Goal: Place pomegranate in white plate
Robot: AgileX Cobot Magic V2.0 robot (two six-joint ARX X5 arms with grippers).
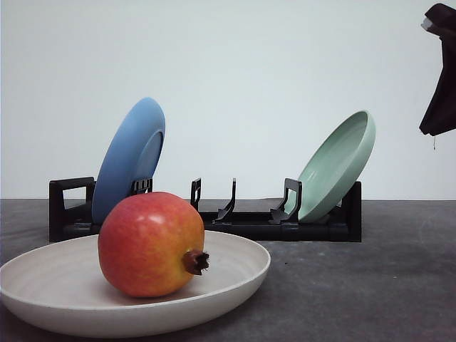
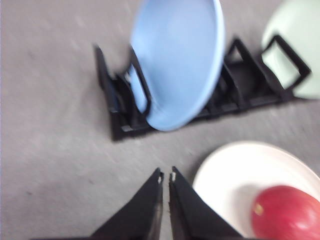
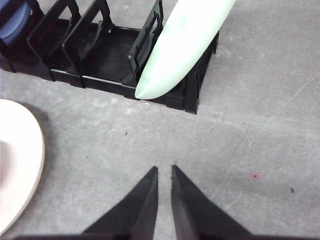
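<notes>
Resting inside the wide, shallow, matte off-white round plate [image 1: 43, 285], the round pomegranate with glossy red skin and orange-yellow patches [image 1: 151, 244] lay on its side, its small dark brown crown nub pointing toward the plate's right rim. Judged from that, the placing looked done, and the step in hand was a clean retreat. The left tool [image 2: 166, 176] hung over bare worktop beside the plate, its two black fingers nearly touching and holding nothing. The right tool [image 3: 164, 170] was likewise almost closed and empty, above open surface to the right of the plate. To finish well, both arms would best lift straight away from the plate, never sweeping across its rim, since a round fruit on a shallow dish could roll at a small knock. The left arm, being just beside the rim, called for the most care.

The worktop [image 1: 370, 285] was a dull, mottled grey sheet, matte and lightly speckled, with a tiny pink fleck in the right wrist view. Behind the plate stood a black plastic dish rack [image 1: 249, 221], holding a tilted blue plate [image 1: 132, 153] at its left end and a tilted pale green plate [image 1: 338, 164] at its right. Beyond was a plain, pale wall [image 1: 249, 71], and a dark part of the robot [image 1: 442, 78] hung at the upper right.
</notes>
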